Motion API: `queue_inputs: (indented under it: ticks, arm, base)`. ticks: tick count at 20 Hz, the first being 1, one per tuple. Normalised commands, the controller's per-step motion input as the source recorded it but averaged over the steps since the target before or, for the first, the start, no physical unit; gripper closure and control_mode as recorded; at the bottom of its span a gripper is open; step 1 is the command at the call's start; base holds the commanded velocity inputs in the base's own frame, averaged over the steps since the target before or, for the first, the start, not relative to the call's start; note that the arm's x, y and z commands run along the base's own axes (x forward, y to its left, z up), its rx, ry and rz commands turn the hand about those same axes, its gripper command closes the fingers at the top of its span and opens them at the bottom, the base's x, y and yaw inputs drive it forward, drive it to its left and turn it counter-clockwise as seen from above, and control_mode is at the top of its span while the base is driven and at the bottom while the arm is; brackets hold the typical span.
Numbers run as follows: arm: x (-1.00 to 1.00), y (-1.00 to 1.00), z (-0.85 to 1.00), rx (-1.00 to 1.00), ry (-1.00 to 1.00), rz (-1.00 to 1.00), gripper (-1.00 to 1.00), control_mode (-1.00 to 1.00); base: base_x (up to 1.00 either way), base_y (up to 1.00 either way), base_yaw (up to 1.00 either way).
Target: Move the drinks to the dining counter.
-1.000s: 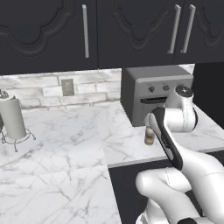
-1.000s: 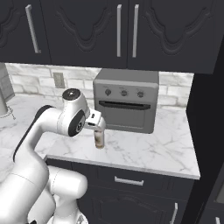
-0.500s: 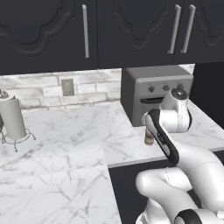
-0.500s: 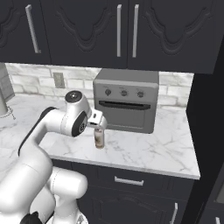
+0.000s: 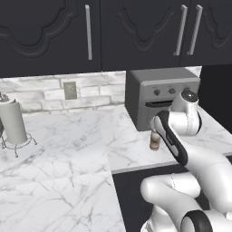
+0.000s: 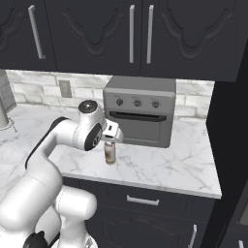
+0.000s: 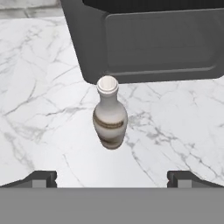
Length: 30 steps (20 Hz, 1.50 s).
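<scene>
On the marble worktop (image 7: 39, 109), just in front of the grey toaster oven (image 6: 140, 116), stood 1 cream-beige bottle (image 7: 110, 114), upright, brown bands, no readable label. The gripper (image 7: 111, 178) hovered above it, jaws spread wide, holding nothing.

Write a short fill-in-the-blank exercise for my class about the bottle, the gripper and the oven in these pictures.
1. The cream-beige bottle has a ____ cap.
2. The bottle stands upright in front of the grey ____ oven.
3. The robot's two-finger gripper is ____, holding nothing.
4. The bottle rests on a white ____ worktop.

Missing words: white; toaster; open; marble
</scene>
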Motion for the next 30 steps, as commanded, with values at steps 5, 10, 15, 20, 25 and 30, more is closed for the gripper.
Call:
queue_inputs:
  ticks: [5, 10, 15, 20, 25, 30]
  arm:
    - [0.18, -0.02, -0.04, 0.0, 0.0, 0.01, -1.0, -1.0]
    - [0.23, 0.0, -0.15, 0.0, 0.0, 0.0, -1.0, -1.0]
    - [0.25, 0.0, -0.23, 0.0, 0.0, 0.0, -1.0, -1.0]
    - [0.28, 0.0, -0.19, 0.0, 0.0, 0.0, -1.0, -1.0]
    - [0.23, 0.0, -0.17, 0.0, 0.0, 0.0, -1.0, -1.0]
    - [0.13, 0.0, -0.17, 0.0, 0.0, 0.0, -1.0, -1.0]
  base:
    - [0.0, 0.0, 0.0]
    - [0.0, 0.0, 0.0]
    - [0.0, 0.0, 0.0]
    - [0.0, 0.0, 0.0]
    - [0.0, 0.0, 0.0]
    - [0.0, 0.0, 0.0]
